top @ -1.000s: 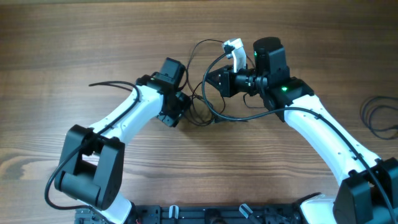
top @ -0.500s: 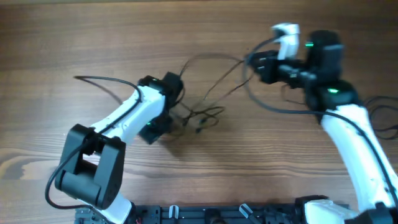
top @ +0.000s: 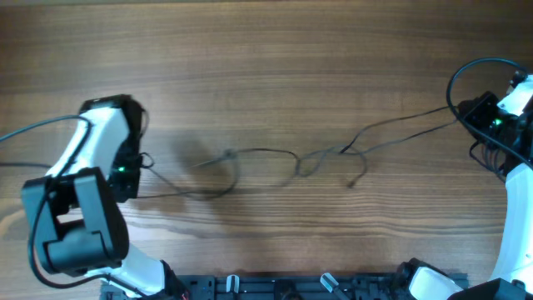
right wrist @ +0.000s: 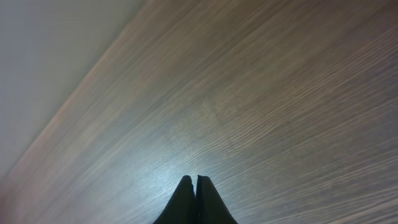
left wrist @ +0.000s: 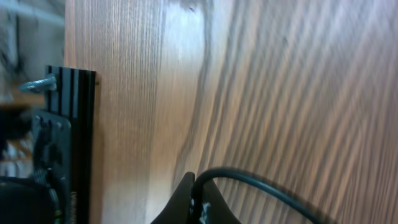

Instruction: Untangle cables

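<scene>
The cables (top: 258, 151) lie drawn out in a thin dark line across the middle of the wooden table, with a small knot (top: 346, 150) and a loose end (top: 358, 179) right of centre. At the far left, my left gripper (top: 137, 162) is shut on one end. In the left wrist view its jaws (left wrist: 194, 183) pinch a dark cord (left wrist: 261, 185) that arcs away to the right. At the far right, my right gripper (top: 462, 117) is shut where the other taut strand ends. The right wrist view shows the jaws (right wrist: 196, 179) pressed together, with no cord visible there.
A black rail (top: 291, 287) runs along the table's front edge and also shows in the left wrist view (left wrist: 62, 124). The arms' own thicker black cables loop at the left (top: 33, 132) and right (top: 475, 71). The table edge (right wrist: 81, 81) crosses the right wrist view.
Both arms have swung outward, left to the far left and right to the far right. The bunched cables are now pulled into a long line. The left gripper closed on a cord.
</scene>
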You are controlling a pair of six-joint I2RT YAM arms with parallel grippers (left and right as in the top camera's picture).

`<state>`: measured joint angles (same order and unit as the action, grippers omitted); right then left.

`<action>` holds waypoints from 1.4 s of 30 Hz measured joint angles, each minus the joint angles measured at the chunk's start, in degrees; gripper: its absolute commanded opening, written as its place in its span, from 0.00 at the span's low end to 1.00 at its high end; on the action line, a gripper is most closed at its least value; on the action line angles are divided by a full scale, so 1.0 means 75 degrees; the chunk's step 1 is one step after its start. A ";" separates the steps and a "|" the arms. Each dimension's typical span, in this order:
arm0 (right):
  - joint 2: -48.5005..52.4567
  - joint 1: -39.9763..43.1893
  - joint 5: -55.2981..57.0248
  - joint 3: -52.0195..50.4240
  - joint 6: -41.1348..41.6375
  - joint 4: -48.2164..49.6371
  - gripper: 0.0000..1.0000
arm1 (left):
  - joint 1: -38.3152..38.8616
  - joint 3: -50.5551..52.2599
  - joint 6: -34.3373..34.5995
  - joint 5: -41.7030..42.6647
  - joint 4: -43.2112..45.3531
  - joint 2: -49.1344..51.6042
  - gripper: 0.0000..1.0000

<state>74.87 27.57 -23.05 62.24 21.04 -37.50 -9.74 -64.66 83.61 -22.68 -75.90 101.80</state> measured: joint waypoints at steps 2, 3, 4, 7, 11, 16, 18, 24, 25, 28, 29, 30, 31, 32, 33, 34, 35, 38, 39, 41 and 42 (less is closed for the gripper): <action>0.0000 -0.0026 0.0003 0.0000 0.0000 0.0017 0.05 | -0.0618 0.0003 -0.0242 0.0163 0.0300 0.0000 0.04; 0.0000 -0.0073 0.0003 0.0000 -0.0003 0.0029 0.05 | -0.0822 0.0006 -0.0498 0.0364 0.0501 0.0000 0.04; 0.0000 -0.0125 0.0003 0.0000 0.0000 0.0032 0.05 | -0.0976 0.0009 -0.0726 0.0574 0.0720 0.0000 0.04; 0.0000 -0.0428 -0.0006 0.0000 -0.0003 0.0032 0.04 | -0.1402 0.0012 -0.1635 0.1343 0.1247 0.0009 0.04; 0.0000 -0.1122 -0.0117 0.0000 -0.0032 0.0198 0.05 | -0.1451 0.0015 -0.2757 0.2369 0.1798 0.0009 0.04; 0.0020 -0.2398 -0.0175 0.0000 -0.0469 0.0714 0.86 | -0.0857 0.0017 -0.3427 0.3016 0.2282 0.0009 0.04; 0.0096 -0.2789 -0.0079 0.0000 -0.0615 0.0848 1.00 | -0.0536 0.0017 -0.3538 0.3080 0.2451 0.0009 0.04; 0.0828 -0.3203 0.0615 0.0000 -0.0667 0.0810 1.00 | 0.0146 0.0017 -0.3687 0.3089 0.2594 0.0009 0.04; 0.0950 -0.3203 0.0688 0.0000 -0.0527 0.0688 1.00 | 0.0187 0.0017 -0.3689 0.3072 0.2597 0.0009 0.04; 0.1311 -0.3203 0.0769 0.0000 -0.0114 0.0210 0.91 | 0.0248 0.0017 -0.3713 0.3019 0.2602 0.0009 0.04; 0.1472 -0.3209 0.0784 0.0000 0.0009 0.0020 0.83 | 0.0248 0.0017 -0.3716 0.3008 0.2611 0.0009 0.04; 0.1588 -0.3209 0.0799 0.0000 0.0102 -0.0134 0.77 | 0.0248 0.0017 -0.3716 0.3008 0.2611 0.0009 0.04; 0.1708 -0.3209 0.0819 0.0000 0.0117 -0.0271 0.73 | 0.0248 0.0017 -0.3719 0.3005 0.2611 0.0009 0.04; 0.1868 -0.3209 0.0831 0.0000 0.0227 -0.0423 0.70 | 0.0248 0.0017 -0.3719 0.3005 0.2614 0.0009 0.04; 0.2043 -0.3209 0.0851 0.0000 0.0347 -0.0522 0.69 | 0.0248 0.0017 -0.3719 0.3002 0.2617 0.0009 0.04; 0.2192 -0.3209 0.0857 0.0000 0.0443 -0.0548 0.68 | 0.0248 0.0017 -0.3719 0.3002 0.2617 0.0009 0.04; 0.2390 -0.3209 0.0857 -0.0006 0.0682 -0.0539 0.68 | 0.0248 0.0017 -0.3719 0.2999 0.2617 0.0009 0.04; 0.2946 -0.3209 0.0857 -0.0079 0.1585 -0.0542 0.68 | 0.0248 0.0017 -0.3719 0.2981 0.2617 0.0009 0.04; 0.3147 -0.3212 0.0851 -0.0119 0.1996 -0.0571 0.72 | 0.0248 0.0017 -0.3719 0.2981 0.2617 0.0009 0.04; 0.3506 -0.3223 0.0807 -0.0166 0.2809 -0.0664 0.73 | 0.0248 0.0017 -0.3719 0.2978 0.2617 0.0009 0.04; 0.3643 -0.3223 0.0784 -0.0187 0.3168 -0.0667 0.72 | 0.0248 0.0017 -0.3719 0.2978 0.2617 0.0009 0.04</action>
<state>102.19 3.40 -17.17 60.84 44.80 -42.50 -7.88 -64.53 55.72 -0.34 -56.27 101.86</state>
